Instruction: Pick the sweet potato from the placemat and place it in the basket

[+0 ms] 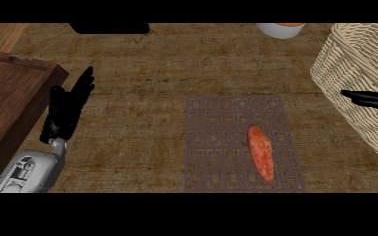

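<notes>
We see the sweet potato (260, 153) lying lengthwise on the right half of the placemat (221, 145), untouched. Our left hand (68, 107) rests at the view's left, beside the wooden block (22, 95), fingers straight and held together, pointing up, well apart from the sweet potato. Our right hand (362, 98) shows only as black fingertips at the right edge, over the basket (347, 65) wall; we cannot tell whether it is spread or curled. It sits up and right of the sweet potato, clear of it. A white cup (280, 29) and a dark object (111, 28) sit at the top edge.
</notes>
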Robot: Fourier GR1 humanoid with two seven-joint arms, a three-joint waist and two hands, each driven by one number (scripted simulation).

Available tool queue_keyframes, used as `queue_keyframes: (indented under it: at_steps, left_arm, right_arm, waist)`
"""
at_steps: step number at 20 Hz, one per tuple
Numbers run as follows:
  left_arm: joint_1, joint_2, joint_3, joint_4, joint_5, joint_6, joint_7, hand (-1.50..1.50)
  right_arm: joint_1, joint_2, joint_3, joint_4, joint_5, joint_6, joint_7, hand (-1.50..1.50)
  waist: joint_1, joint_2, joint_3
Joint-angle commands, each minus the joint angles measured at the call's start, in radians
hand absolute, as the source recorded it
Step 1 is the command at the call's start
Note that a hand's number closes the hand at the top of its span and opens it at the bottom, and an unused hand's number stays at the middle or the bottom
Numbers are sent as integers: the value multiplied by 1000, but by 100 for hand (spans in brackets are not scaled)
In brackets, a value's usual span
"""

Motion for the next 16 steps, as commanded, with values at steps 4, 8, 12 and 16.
queue_keyframes:
  at_steps: [4, 8, 12, 16]
  left_arm:
    - [-2, -17, 40, 69, -25, -42, -58, 0]
    - [20, -40, 32, -24, -59, -28, 23, 0]
    - [-1, -68, 78, 49, -73, -59, -38, 0]
    - [3, -73, 88, -14, -96, -68, 37, 0]
  right_arm:
    - [1, -42, -6, 23, 20, 144, -76, -150]
    - [32, 50, 21, 29, 104, 62, -69, -150]
    - [74, 111, -27, 33, 147, 14, -78, -150]
    - [1, 194, 12, 114, 217, -20, -73, -150]
  waist:
    - [0, 1, 0]
    - [3, -1, 0]
    - [-1, 0, 0]
    - [6, 1, 0]
